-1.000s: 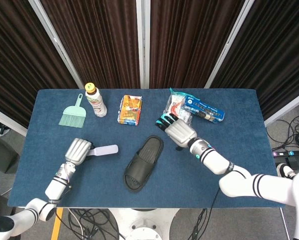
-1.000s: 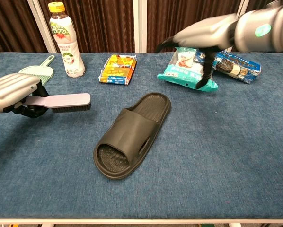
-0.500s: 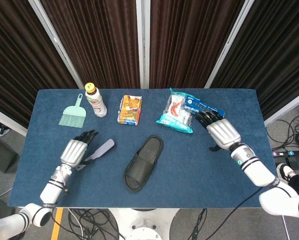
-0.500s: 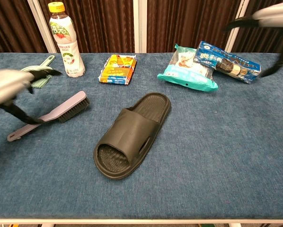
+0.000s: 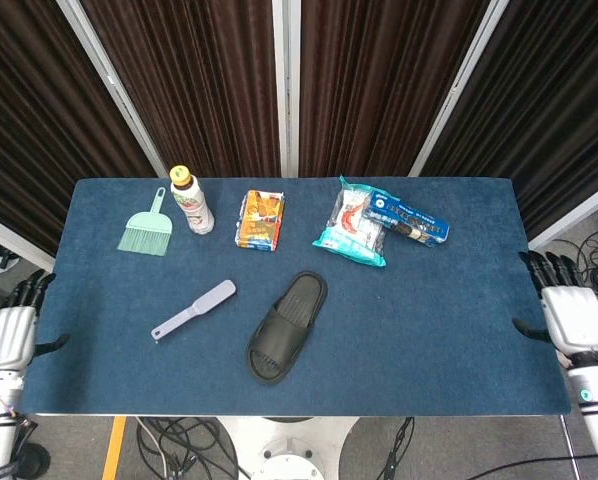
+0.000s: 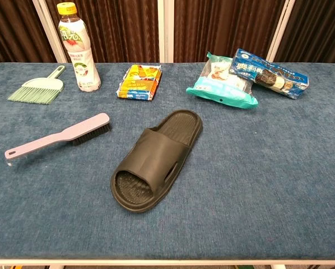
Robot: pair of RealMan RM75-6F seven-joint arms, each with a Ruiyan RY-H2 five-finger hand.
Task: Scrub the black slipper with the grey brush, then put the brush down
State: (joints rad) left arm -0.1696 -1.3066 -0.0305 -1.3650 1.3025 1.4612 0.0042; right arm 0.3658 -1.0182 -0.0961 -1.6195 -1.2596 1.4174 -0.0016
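Both my hands have pulled off the tabletop (image 5: 459,340), left hand (image 5: 7,335) and right hand (image 5: 569,318) with fingers spread empty, grey brush (image 6: 61,136) released left of black slipper (image 6: 156,159) — task looks done.

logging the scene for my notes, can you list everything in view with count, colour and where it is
slipper: 1, black, middle of the table, sole down
brush: 1, grey with dark bristles, lying on the table left of the slipper, released
hand broom: 1, pale green, far left corner area
bottle: 1, clear with a yellow cap, far left, upright beside the hand broom
snack pack: 1, yellow and orange, far middle
snack bag: 1, teal and white, far right of middle
biscuit pack: 1, blue, partly resting on the snack bag
table: 1, blue cloth top
left hand: 1, silver and black, off the table's left edge, holding nothing
right hand: 1, silver and black, off the right edge, holding nothing
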